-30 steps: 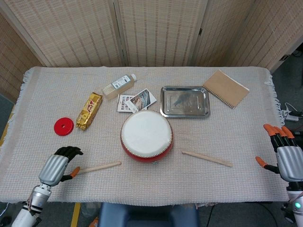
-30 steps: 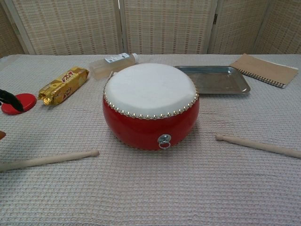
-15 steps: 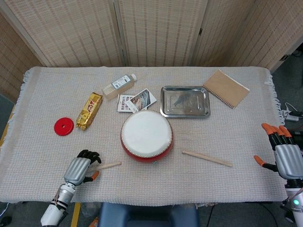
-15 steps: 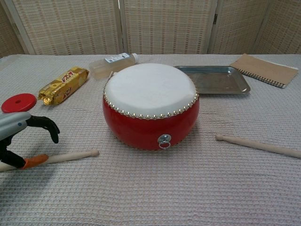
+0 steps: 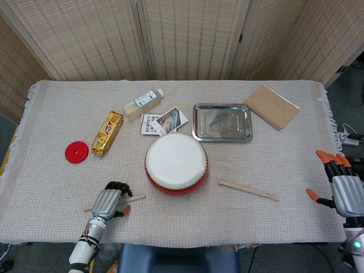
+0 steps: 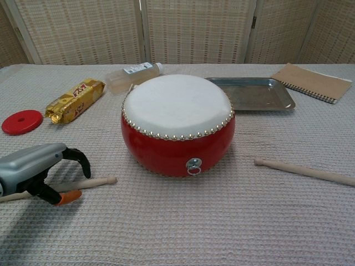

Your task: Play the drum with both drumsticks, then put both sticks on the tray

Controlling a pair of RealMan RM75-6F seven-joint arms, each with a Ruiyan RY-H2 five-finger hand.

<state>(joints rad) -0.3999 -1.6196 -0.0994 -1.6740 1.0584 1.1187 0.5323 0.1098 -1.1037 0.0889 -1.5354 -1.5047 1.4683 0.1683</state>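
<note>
Sitting behind drum point(image 5: 176, 163): tray point(image 5: 222, 121), no sticks.

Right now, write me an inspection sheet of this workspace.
Surface: table under a pale woven cloth.
Job's things: red drum at centre; metal tray behind it, nothing in it; left drumstick and right drumstick both lying on the cloth.
Clutter: red disc, gold snack bar, clear bottle, photo cards, brown notebook.
Hands: left hand curled over the left drumstick, stick not lifted; right hand open at the table's right edge, holding nothing.
Cables: cable on the floor, far right.
Surroundings: woven folding screens behind.
</note>
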